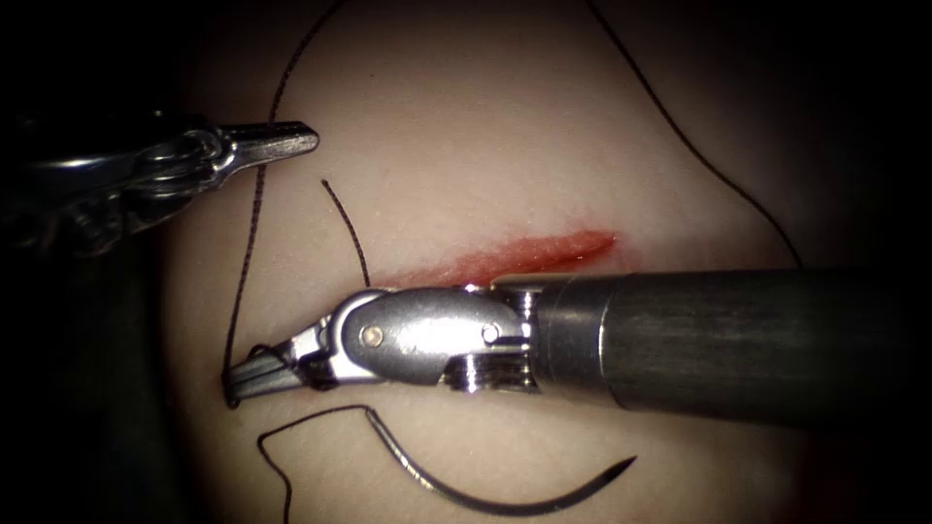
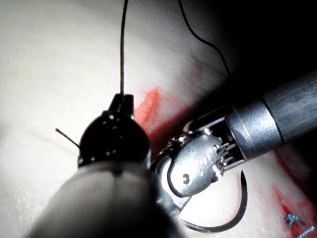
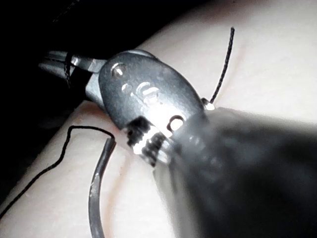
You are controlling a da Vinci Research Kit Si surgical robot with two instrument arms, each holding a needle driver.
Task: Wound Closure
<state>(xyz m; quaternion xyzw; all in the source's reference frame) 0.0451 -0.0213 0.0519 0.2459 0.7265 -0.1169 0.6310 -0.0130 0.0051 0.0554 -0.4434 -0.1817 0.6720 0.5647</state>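
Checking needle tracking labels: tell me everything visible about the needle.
The needle is a thin, dark, metallic-looking half curve lying free on the tissue, below the cut and just under the right tool. Neither tool holds it, and it is not in the tissue. Its sharp point faces right; its blunt end on the left carries the thread, which loops away leftward. Both ends curve upward in the endoscope view.

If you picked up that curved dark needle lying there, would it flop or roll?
The curved dark metal needle probably stays stiff, since it holds its arc lying loose on the pale tissue. It likely rocks rather than rolls. Its thin black thread looks floppy, so it would trail.
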